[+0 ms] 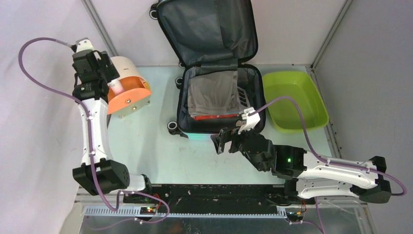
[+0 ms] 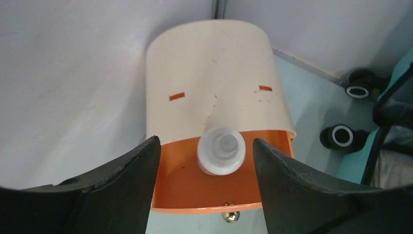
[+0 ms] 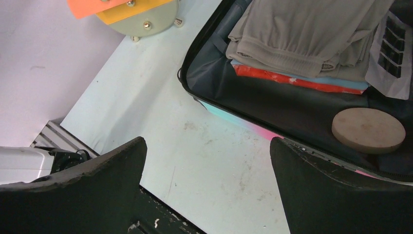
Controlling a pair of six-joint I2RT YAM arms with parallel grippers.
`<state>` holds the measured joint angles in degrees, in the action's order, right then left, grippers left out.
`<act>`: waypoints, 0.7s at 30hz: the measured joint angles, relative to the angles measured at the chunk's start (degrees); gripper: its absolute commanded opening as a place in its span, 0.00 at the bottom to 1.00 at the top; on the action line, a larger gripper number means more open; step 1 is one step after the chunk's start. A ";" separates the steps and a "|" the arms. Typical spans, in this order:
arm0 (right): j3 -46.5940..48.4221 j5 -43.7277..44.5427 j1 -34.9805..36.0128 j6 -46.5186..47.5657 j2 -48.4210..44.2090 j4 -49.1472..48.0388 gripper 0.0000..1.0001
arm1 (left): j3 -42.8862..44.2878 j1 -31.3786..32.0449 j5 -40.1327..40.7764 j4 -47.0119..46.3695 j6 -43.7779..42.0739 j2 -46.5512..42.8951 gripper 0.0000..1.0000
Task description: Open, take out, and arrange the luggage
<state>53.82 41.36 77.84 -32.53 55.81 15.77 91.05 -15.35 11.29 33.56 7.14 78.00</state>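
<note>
The luggage (image 1: 214,97) lies open at the table's back, its lid (image 1: 207,29) propped against the wall. Folded grey clothes (image 1: 214,92) fill its base over something red (image 3: 287,79), and a tan disc (image 3: 368,129) lies on the dark lining. My right gripper (image 1: 221,141) hangs open above bare table just before the case's near rim (image 3: 253,127), nothing between its fingers (image 3: 208,144). My left gripper (image 1: 109,73) is open at the far left, over a cream-and-orange cylinder (image 2: 214,83). A white cap (image 2: 221,150) stands between its fingers (image 2: 205,142), apart from both.
A lime-green tub (image 1: 292,100) sits right of the case. Black wheels (image 2: 342,136) of the case show beside the cylinder. A white packet with black squares (image 3: 389,53) lies beside the clothes. Walls close in on the left and back.
</note>
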 measured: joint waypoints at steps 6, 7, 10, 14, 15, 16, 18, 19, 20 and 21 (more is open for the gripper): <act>0.00 -0.26 -1.03 0.02 0.70 -0.04 0.99 | -3.80 0.00 -3.67 -2.27 -0.09 0.61 0.70; 0.00 -0.44 -1.18 0.02 0.79 -0.02 0.99 | -4.42 0.00 -4.07 -2.73 -0.13 0.66 0.69; 0.00 -0.59 -1.49 0.02 0.98 0.00 1.00 | -5.03 0.00 -4.28 -3.61 -0.46 1.14 0.62; 0.00 -0.61 -1.81 0.02 1.18 0.02 1.00 | -5.03 0.00 -5.51 -5.25 -1.14 2.43 0.40; 0.00 -0.61 -1.90 0.02 1.22 0.02 1.00 | -5.03 0.00 -5.97 -5.38 -1.44 2.73 0.33; 0.00 -0.63 -1.99 0.02 1.29 0.00 0.99 | -5.03 0.02 -6.21 -5.64 -1.75 2.93 0.30; -0.15 -0.70 -2.27 0.04 1.33 -0.09 1.00 | -5.03 0.24 -6.73 -5.97 -2.69 2.95 0.24; -0.33 -0.83 -2.40 0.04 1.33 -0.11 0.99 | -5.07 0.42 -6.67 -5.99 -3.15 2.95 0.21; -0.57 -1.03 -2.62 0.07 1.33 -0.22 1.00 | -5.11 0.83 -6.29 -6.03 -4.09 2.95 0.19; -0.81 -1.14 -2.80 0.07 1.33 -0.26 1.00 | -5.16 1.38 -5.49 -6.03 -4.90 2.89 0.18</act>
<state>53.01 40.23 75.05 -32.47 57.14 15.51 85.89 -13.98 5.80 27.53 2.24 80.88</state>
